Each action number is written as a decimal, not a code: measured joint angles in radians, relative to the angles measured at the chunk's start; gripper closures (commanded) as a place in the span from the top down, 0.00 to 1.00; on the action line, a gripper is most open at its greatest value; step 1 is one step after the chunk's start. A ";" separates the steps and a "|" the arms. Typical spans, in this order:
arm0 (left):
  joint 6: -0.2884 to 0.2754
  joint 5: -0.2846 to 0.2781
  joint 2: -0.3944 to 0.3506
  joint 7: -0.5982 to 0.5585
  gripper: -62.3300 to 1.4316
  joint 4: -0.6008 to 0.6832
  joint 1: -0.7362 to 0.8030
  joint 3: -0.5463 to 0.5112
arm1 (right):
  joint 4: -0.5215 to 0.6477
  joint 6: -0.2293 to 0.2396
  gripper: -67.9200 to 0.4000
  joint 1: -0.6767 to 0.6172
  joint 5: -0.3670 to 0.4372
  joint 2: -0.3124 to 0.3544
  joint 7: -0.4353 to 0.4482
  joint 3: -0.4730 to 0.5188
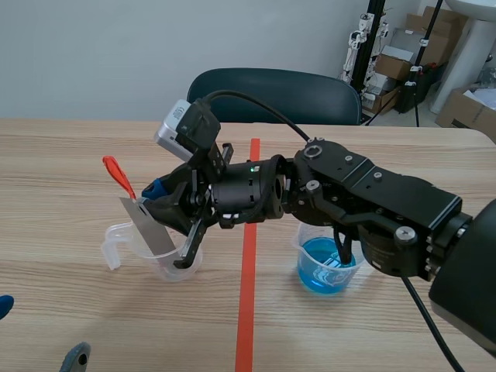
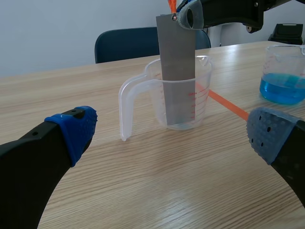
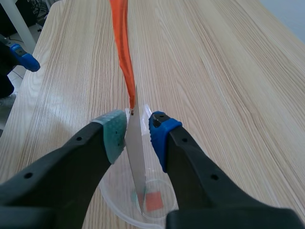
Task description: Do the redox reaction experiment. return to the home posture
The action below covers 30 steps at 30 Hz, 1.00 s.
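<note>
Evidently the thin grey metal strip (image 2: 178,71) with the orange-red handle (image 3: 123,52) is between the pads of the right claw (image 3: 138,131), which is opening around it. The strip is standing in the clear plastic measuring jug (image 2: 204,90), its lower end down at the jug's bottom. The jug is set at nine o'clock of the clear beaker of blue liquid (image 1: 327,267), across the orange-red tape line, and the right arm is stretched over that line to reach it. The left claw (image 2: 174,138) is spread wide with nothing in it, low at seven o'clock of the jug, presumably kept out of the way. The home posture is judged not yet reached. Everything is carried by a pale wood-grain surface (image 1: 77,155). At twelve o'clock a dark chair (image 1: 271,89) is drawn up, and cardboard boxes (image 1: 403,54) are stacked at two o'clock by a plain wall.
</note>
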 measured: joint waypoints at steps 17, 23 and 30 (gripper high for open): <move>0.000 0.000 0.000 0.000 1.00 0.000 0.000 0.000 | 0.000 -0.112 1.00 0.000 0.000 0.003 -0.023 0.000; 0.000 0.000 0.000 0.000 1.00 0.000 0.000 0.000 | 0.000 -0.109 1.00 0.000 0.000 0.003 -0.023 0.000; 0.000 0.000 0.000 0.000 1.00 0.000 0.000 0.000 | 0.000 -0.108 1.00 0.000 0.001 0.003 -0.023 0.000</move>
